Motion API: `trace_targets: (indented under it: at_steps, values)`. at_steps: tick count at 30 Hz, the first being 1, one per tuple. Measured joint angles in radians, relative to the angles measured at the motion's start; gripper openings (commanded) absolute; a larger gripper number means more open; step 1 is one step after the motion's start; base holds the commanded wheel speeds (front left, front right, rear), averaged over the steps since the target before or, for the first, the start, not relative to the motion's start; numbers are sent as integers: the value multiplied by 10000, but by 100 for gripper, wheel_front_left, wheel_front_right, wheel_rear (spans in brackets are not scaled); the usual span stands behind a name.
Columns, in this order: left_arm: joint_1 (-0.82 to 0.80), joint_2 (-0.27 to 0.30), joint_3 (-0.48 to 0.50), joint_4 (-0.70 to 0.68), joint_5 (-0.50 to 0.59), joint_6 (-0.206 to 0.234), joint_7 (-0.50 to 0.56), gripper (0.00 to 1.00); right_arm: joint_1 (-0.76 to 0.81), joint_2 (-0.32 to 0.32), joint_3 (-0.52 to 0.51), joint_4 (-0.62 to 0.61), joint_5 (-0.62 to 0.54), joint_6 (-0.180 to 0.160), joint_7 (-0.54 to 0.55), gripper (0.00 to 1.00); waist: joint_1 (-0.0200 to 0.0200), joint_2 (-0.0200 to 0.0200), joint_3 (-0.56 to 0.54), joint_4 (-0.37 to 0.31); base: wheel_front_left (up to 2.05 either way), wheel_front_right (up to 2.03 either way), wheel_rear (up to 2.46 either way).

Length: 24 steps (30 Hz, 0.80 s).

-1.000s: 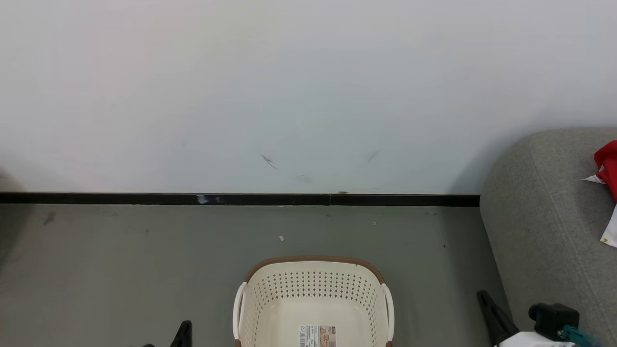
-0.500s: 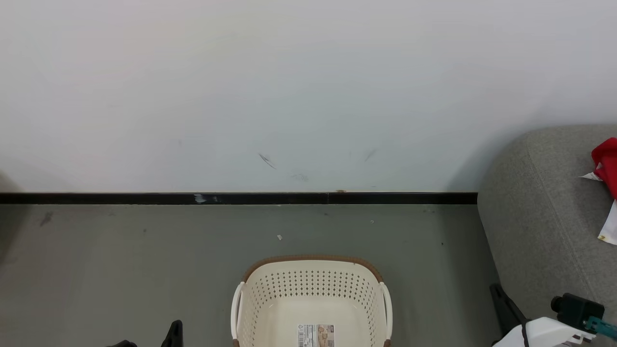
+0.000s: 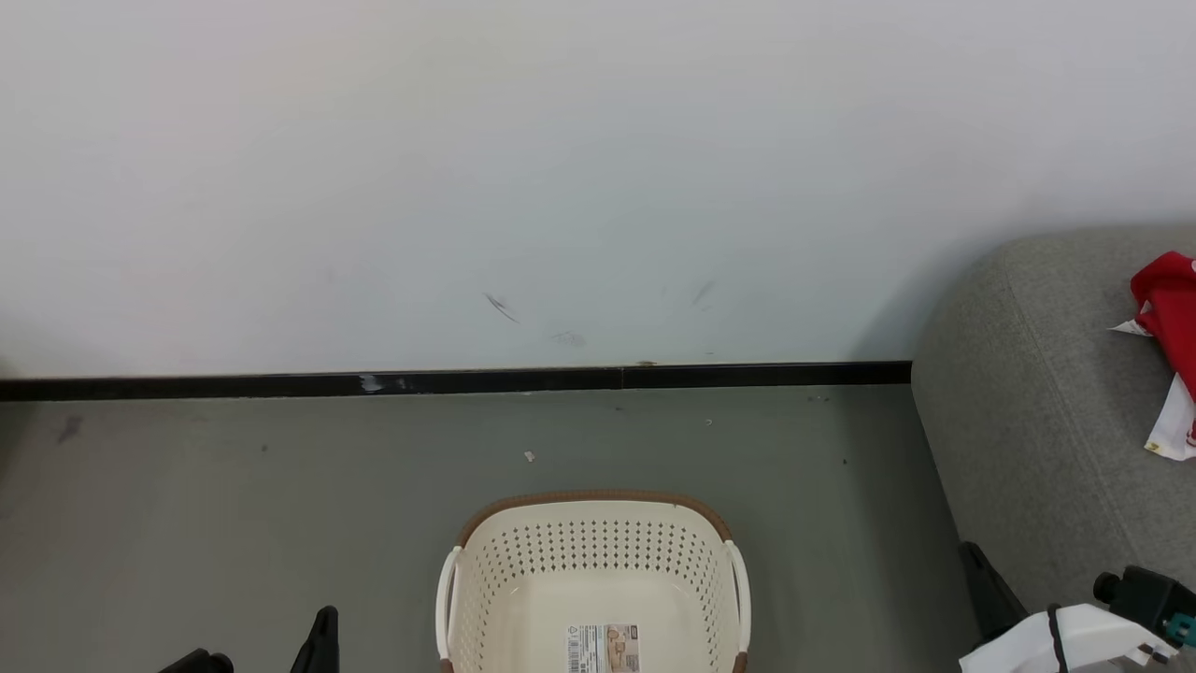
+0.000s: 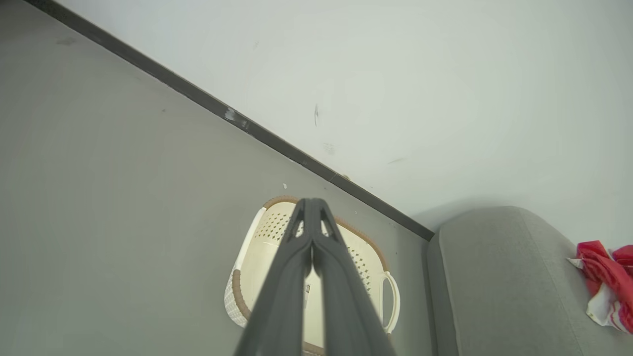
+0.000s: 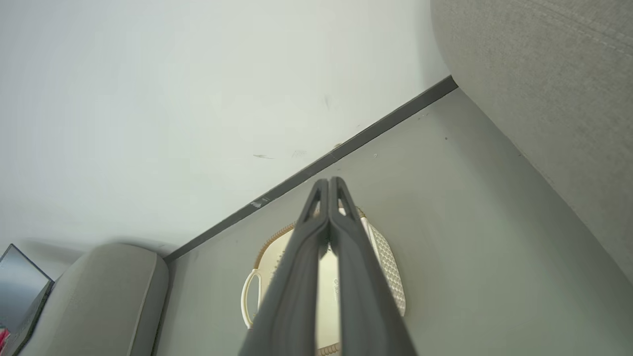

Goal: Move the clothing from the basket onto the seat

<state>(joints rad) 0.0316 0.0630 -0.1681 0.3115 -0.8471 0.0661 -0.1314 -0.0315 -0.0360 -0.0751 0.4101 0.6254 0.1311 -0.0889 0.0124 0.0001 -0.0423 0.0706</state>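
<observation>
- The seat [image 3: 1046, 402] is found at the right of the scene, its rounded end standing against the far wall, just right of the basket and across a strip of bare floor.
- The basket [image 3: 589, 497] is set on the floor in the near middle, between the two arms. Its inside is seen bare down to the label sticker [image 3: 603, 647], so nothing is judged left in it to lift.
- The clothing [image 3: 1166, 304] is found on the seat at the far right, bunched in red and white and cut off by the edge of the head view. Its long axis cannot be told. It lies well apart from the basket.
- The right gripper [image 5: 329, 182] is held low at the near right, just beside the seat's front. Its fingers are pressed together at the tips and nothing is gripped. The clothing lies farther off and to its right, so this arm is judged the nearer one should the fabric need any further handling.
- The left gripper [image 4: 310, 202] is held at the near left of the basket, fingers likewise closed on nothing. The whole basket and the seat's end lie between it and the clothing.
</observation>
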Motion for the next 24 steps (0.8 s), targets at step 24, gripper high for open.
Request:
trace_targets:
  at_steps: [24]
  values:
    - [-247, -82, 905, -142, -2815, -704, 880, 0, -94, 0, -282, -464, 3601, -2, 819, 0, -37, 0, 90, -289, 0, 0, 0]
